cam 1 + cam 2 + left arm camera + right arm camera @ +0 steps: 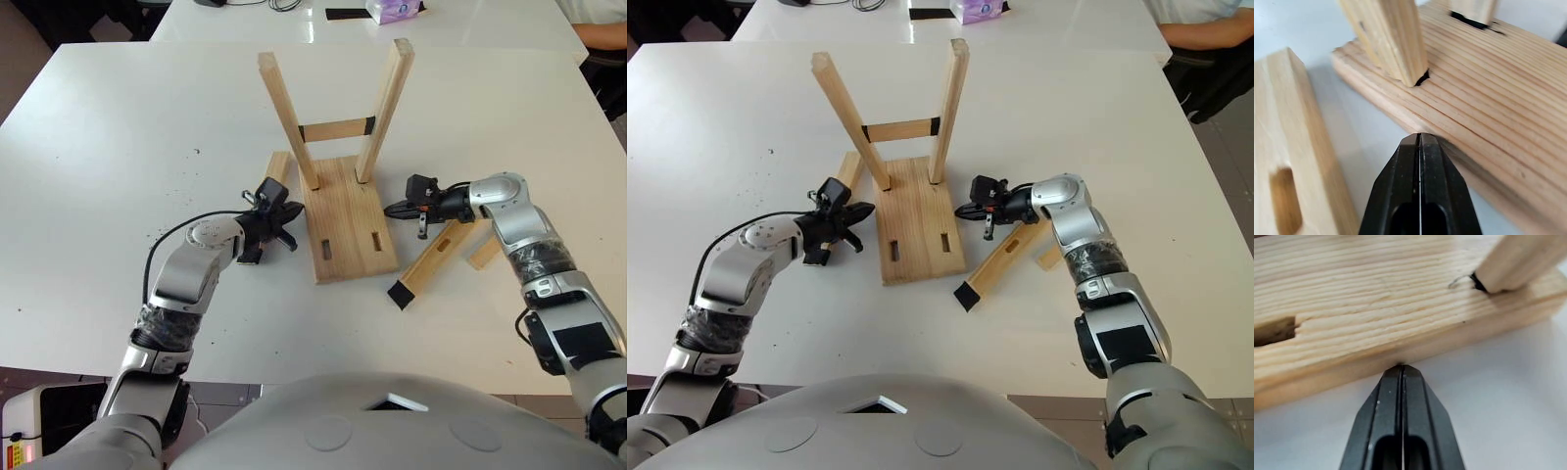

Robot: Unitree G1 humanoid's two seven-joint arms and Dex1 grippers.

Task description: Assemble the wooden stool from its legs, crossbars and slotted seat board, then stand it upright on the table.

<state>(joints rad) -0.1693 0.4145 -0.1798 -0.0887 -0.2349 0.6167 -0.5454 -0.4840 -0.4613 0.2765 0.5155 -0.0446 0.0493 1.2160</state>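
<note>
The slotted seat board [348, 220] lies flat on the white table. Two legs [287, 117] [384, 108] stand in its far slots, joined by a crossbar [336, 129]. Its two near slots [326, 250] are empty. My left gripper [1419, 139] is shut, its tip at the board's left edge [292, 227]. Shut too, my right gripper [1401, 368] touches the board's right edge [389, 209]. A loose leg [431, 262] with a black end lies to the right of the board, under my right arm. Another slotted leg [1288, 176] lies left of the board.
A short wooden piece [483, 253] lies beyond the loose leg on the right. A second table at the back holds a tissue box [397, 10]. Bare white tabletop [118, 147] spreads to the left and in front of the board.
</note>
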